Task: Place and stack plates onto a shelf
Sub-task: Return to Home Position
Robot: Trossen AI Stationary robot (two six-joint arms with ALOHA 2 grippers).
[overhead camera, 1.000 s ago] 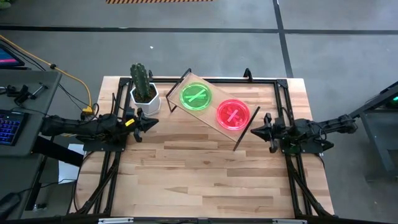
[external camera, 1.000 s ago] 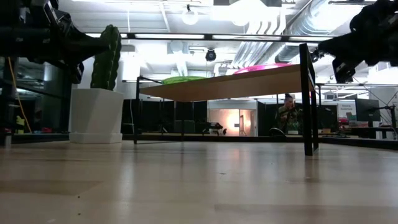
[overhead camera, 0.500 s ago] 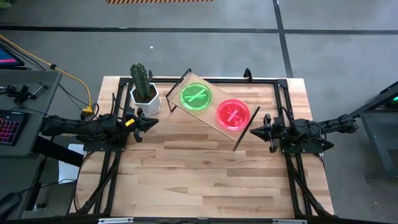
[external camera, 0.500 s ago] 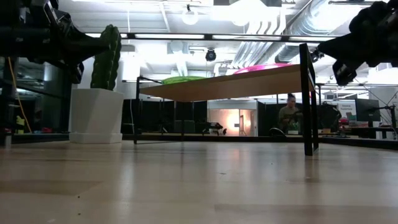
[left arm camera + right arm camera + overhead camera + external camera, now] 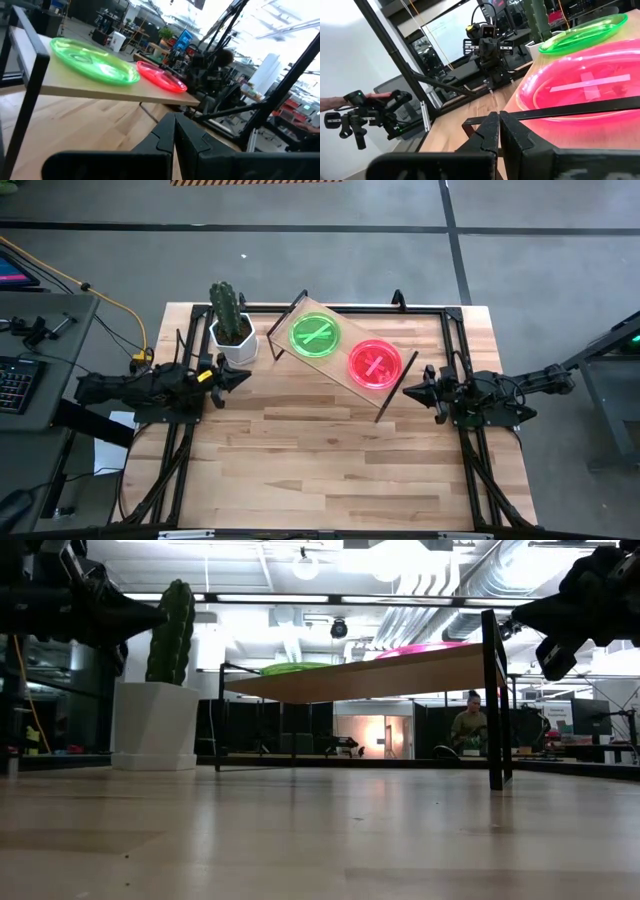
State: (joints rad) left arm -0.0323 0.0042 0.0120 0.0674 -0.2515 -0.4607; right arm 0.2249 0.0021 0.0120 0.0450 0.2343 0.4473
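Observation:
The shelf (image 5: 338, 370) stands slantwise at the table's far middle on its black end frames. On it rest a neon green plate or stack (image 5: 316, 336) toward the far left and a neon pink one (image 5: 375, 364) toward the right; how many plates lie in each I cannot tell. They also show in the left wrist view (image 5: 95, 62) and the right wrist view (image 5: 585, 85). My left gripper (image 5: 245, 376) is shut and empty, off the shelf's left end. My right gripper (image 5: 406, 391) is shut and empty, off the shelf's right end. Both hover above the table.
A cactus in a white pot (image 5: 232, 332) stands at the far left, close behind my left gripper. Black frame rails (image 5: 185, 450) run along the table's left and right sides. Bare wood (image 5: 320, 460) lies near the front. A person's hand (image 5: 332, 102) shows beyond the table.
My left gripper has drawn back a little toward the table's left edge, still shut. The plates and shelf have stayed where they were.

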